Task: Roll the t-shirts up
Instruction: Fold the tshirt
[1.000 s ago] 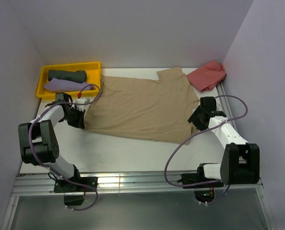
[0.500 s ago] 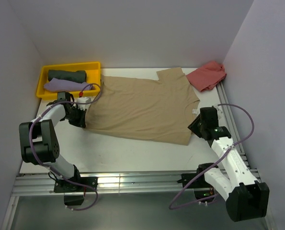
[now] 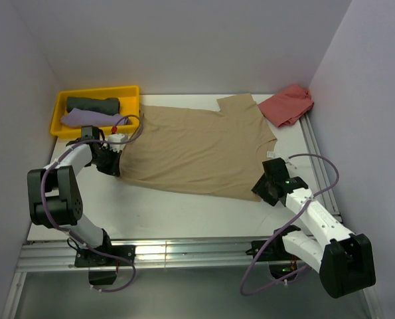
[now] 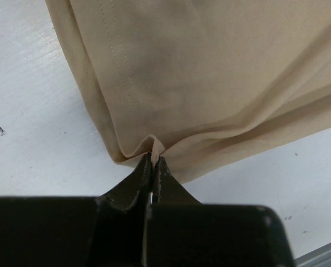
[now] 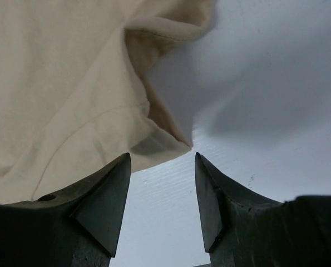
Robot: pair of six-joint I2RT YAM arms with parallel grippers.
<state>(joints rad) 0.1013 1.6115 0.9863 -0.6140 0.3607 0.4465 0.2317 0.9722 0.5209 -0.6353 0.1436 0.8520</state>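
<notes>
Tan shirt (image 3: 197, 149) lies spread flat across the middle of the bench (image 3: 184, 212). The left gripper (image 3: 111, 163) is clenched on a small fold at the shirt's near left corner (image 4: 153, 160). The right gripper (image 3: 265, 187) is released, jaws apart, at the near right corner, which lies just ahead of the gap (image 5: 162, 158). A green shirt (image 3: 92, 104) and a lavender shirt (image 3: 84, 118) sit in the yellow tray (image 3: 56, 125) at far left. A pink shirt (image 3: 287, 104) is bunched at the far right corner.
</notes>
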